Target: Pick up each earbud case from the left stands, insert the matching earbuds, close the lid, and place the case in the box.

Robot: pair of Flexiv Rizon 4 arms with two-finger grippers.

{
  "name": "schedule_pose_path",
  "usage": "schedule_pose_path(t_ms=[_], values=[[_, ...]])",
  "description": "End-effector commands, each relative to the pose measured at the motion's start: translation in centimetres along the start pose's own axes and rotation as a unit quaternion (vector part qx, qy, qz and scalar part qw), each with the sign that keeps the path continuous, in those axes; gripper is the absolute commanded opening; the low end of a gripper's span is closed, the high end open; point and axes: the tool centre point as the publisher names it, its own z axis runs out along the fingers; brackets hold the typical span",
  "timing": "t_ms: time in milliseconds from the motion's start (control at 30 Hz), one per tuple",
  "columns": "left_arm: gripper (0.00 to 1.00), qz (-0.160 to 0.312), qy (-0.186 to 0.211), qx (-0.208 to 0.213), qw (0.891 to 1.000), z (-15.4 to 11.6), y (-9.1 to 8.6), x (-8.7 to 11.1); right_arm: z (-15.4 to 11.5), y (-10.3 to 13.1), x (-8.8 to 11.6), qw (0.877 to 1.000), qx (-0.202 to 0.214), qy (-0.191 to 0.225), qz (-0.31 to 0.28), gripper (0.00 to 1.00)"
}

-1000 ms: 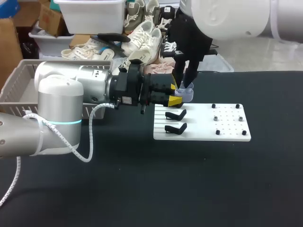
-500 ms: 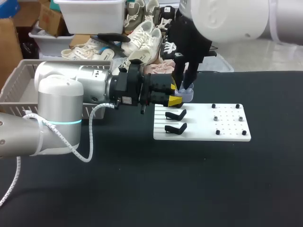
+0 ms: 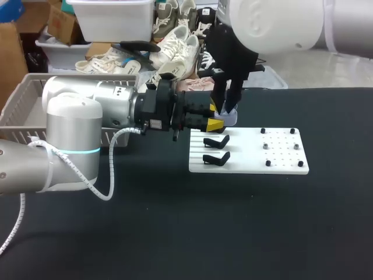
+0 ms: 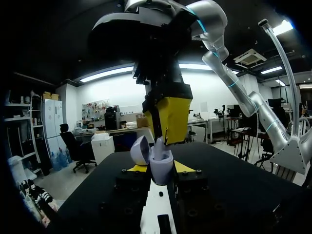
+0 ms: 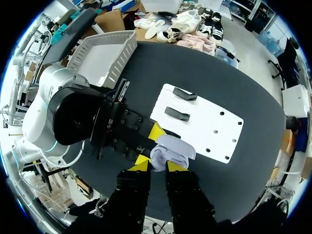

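Left gripper (image 3: 215, 116) was clamped on the earbud case (image 4: 161, 165): one yellow tip against each side of its lower half, arm lying level over the table (image 3: 233, 221) from the left. The case was a small rounded pod, pale lavender, smooth, plain finish, sitting upright in the grip. Its lid (image 4: 139, 150) was open, a domed shell of the same lavender swung back to one side on its hinge and tilted off the body. It was held off the surface, over the far left corner of the white board (image 3: 280, 160), just beyond the farthest of the three black stands. The nearer two were bare and sat one behind the other along the board's left side. Right gripper (image 3: 226, 109) hung straight down from above, ending right at the case's open mouth, with its broad yellow face directly over the body in the left wrist view. The right one was pinched nearly shut on something small. The inside of the case was too small to read, so no call on earbuds. Small black pegs (image 3: 263, 131) dotted the board's right half. A grey slatted basket (image 3: 20, 102) sat at the table's far left, behind the left arm, well apart from the case.
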Motion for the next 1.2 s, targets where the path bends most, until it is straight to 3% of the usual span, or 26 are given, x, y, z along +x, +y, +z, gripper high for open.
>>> schedule_pose_path(t_ms=[33,100,200,667,700,733,767,967,1200], values=[[0.0,0.001,-0.001,-0.001,1.0,0.1,-0.1,-0.1,0.1,0.4,-0.5,1.0,0.003,0.006,0.0,0.16],[0.0,0.001,-0.001,-0.001,1.0,0.1,-0.1,-0.1,0.1,0.5,-0.6,1.0,0.005,0.007,-0.002,0.27],[0.0,0.001,-0.001,-0.001,1.0,0.1,-0.1,-0.1,0.0,0.5,-0.6,1.0,0.005,0.007,-0.003,0.36],[0.0,0.001,-0.001,-0.001,1.0,0.1,-0.1,-0.1,-2.4,-0.3,0.2,1.0,0.01,-0.021,0.015,0.51],[0.0,0.001,-0.001,-0.001,1.0,0.1,-0.1,-0.1,-2.7,-0.5,0.2,0.999,0.013,-0.026,0.03,0.58],[0.0,0.001,-0.001,-0.001,1.0,0.1,-0.1,-0.1,-2.9,-0.9,0.0,0.998,0.017,-0.029,0.051,0.85],[0.0,0.001,-0.001,-0.001,1.0,0.1,-0.1,-0.1,-3.1,-1.3,-0.2,0.997,0.017,-0.032,0.061,0.99],[0.0,0.001,-0.001,-0.001,1.0,0.1,-0.1,-0.1,-3.5,-3.0,-1.4,0.989,0.032,-0.054,0.137,1.0],[0.0,0.001,-0.001,-0.001,1.0,0.1,-0.1,-0.1,-2.8,-4.9,-2.6,0.983,0.05,-0.052,0.17,1.0]])
